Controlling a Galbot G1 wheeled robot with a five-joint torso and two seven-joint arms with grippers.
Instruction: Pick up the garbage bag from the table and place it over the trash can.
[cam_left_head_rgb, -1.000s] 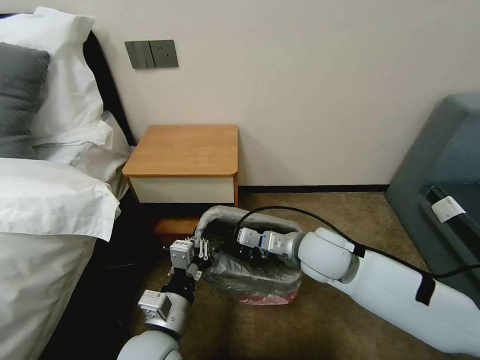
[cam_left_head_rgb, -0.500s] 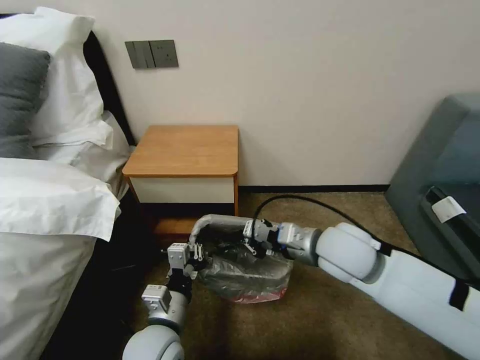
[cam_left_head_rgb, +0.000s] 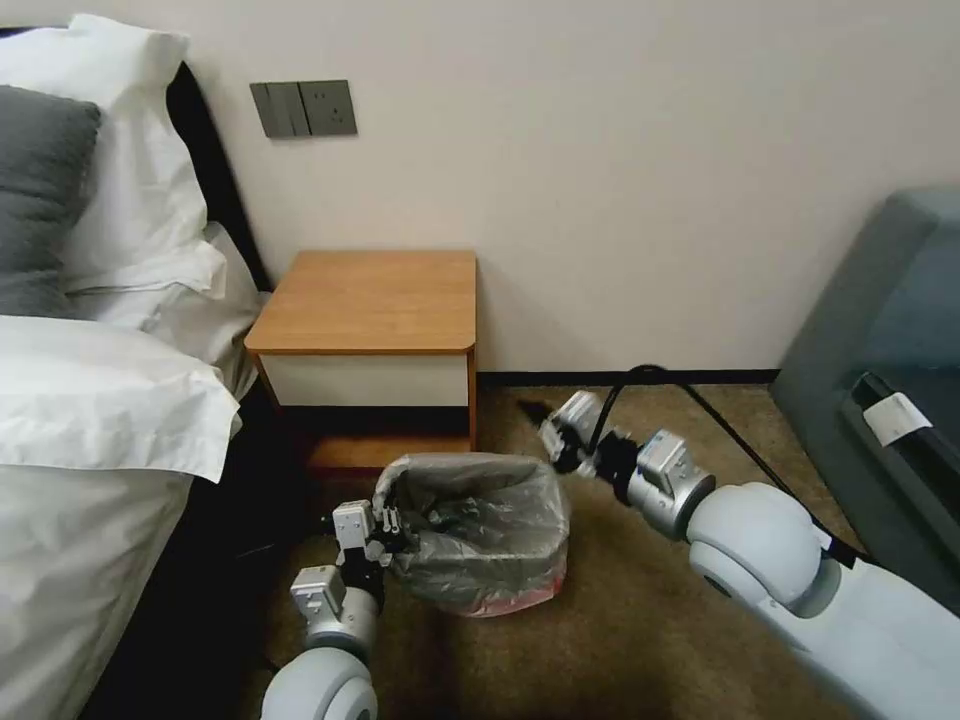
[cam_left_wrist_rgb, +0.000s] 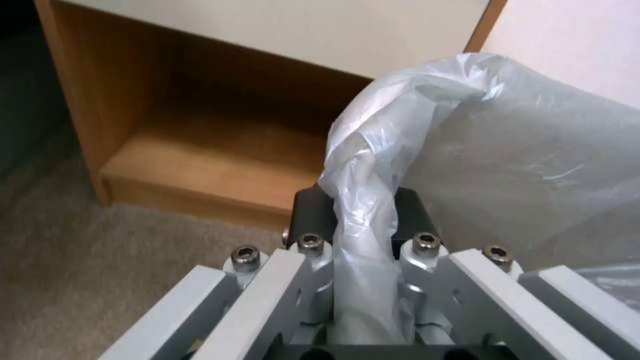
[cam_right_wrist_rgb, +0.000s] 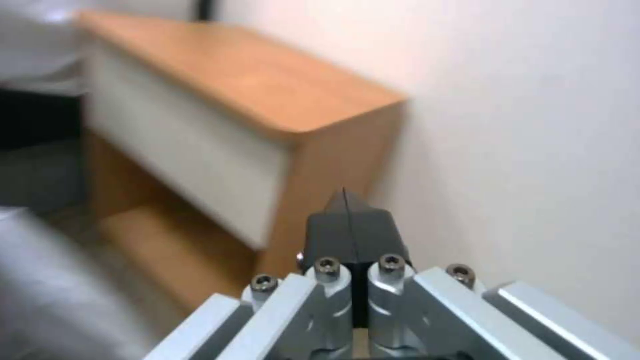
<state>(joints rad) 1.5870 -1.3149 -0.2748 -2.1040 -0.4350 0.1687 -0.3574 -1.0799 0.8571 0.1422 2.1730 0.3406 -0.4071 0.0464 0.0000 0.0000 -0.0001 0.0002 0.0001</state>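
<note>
1. Though draped over the trash can (cam_left_head_rgb: 470, 590) on the carpet, just in front of the desk's (cam_left_head_rgb: 370, 300) low shelf, sits slack rather than snug: garbage bag (cam_left_head_rgb: 480, 520), grey and crinkly, mouth open upward, pinkish-red edge bunched at the can's foot.
2. Runs with its long axis across the front of the desk, one short end toward the bed (cam_left_head_rgb: 90, 420), the other toward the grey sofa (cam_left_head_rgb: 880, 330).
3. Gathered into a twisted rope at the bed-side end of the rim, then passing straight between the left gripper's (cam_left_head_rgb: 385, 522) jaws; clamped on that fold, as seen from the left wrist (cam_left_wrist_rgb: 363, 225).
4. Left gripper: touching the can's bed-side end, arm reaching up from below it, clearly the nearer of the two.
5. Right gripper (cam_left_head_rgb: 560, 432): just off the can's sofa-side far corner, raised above rim height and apart from the plastic, near the desk's front leg; jaws pressed together on nothing, seen from the right wrist (cam_right_wrist_rgb: 350, 225), pointing toward the desk's side panel and the wall.
6. Judged from this: bag lies down and toward the bed from the right jaws, so any tucking of the sofa-side rim would call for a descent back onto that end, while the left hold anchors the opposite end.
</note>
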